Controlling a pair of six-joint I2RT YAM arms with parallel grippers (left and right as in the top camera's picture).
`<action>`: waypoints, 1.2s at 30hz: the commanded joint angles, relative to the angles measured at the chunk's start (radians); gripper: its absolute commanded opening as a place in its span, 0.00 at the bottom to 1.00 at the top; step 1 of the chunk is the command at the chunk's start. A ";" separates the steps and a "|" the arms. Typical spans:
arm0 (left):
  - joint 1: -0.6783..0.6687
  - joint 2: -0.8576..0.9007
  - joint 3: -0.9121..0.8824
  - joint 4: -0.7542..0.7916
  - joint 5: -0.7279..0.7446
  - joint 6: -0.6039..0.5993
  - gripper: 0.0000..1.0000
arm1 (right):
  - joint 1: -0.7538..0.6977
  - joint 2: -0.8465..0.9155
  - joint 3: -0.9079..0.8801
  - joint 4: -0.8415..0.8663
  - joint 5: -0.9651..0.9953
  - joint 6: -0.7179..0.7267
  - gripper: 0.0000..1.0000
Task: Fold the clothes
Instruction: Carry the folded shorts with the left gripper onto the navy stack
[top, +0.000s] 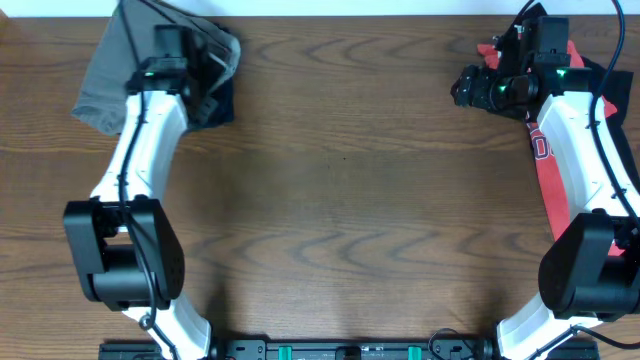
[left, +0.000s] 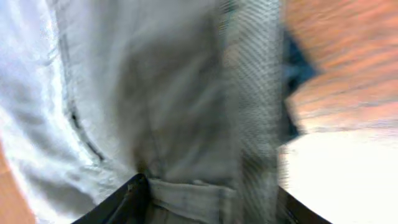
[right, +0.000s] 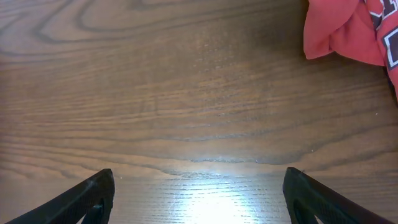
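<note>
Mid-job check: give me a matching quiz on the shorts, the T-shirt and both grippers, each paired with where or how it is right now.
Things:
1. shorts
2. T-shirt
3. left gripper
4. right gripper

Places or states:
A. open above the table, nothing between its fingers
B. red, at the right edge of the overhead view, partly under an arm
C. grey, at the top left of the overhead view
D. close over grey cloth, which fills its wrist view

Pairs: 1-C, 2-B, 3-D, 4-A
</note>
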 joint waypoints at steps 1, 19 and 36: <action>-0.042 -0.043 0.016 -0.011 -0.003 -0.004 0.54 | 0.003 -0.001 0.005 0.000 -0.008 0.005 0.85; 0.028 -0.064 0.015 0.388 0.000 -0.237 0.82 | 0.003 0.000 0.005 0.000 -0.008 0.004 0.86; 0.124 0.339 0.015 0.622 0.000 -0.559 0.99 | 0.003 0.000 0.005 -0.005 -0.008 0.002 0.86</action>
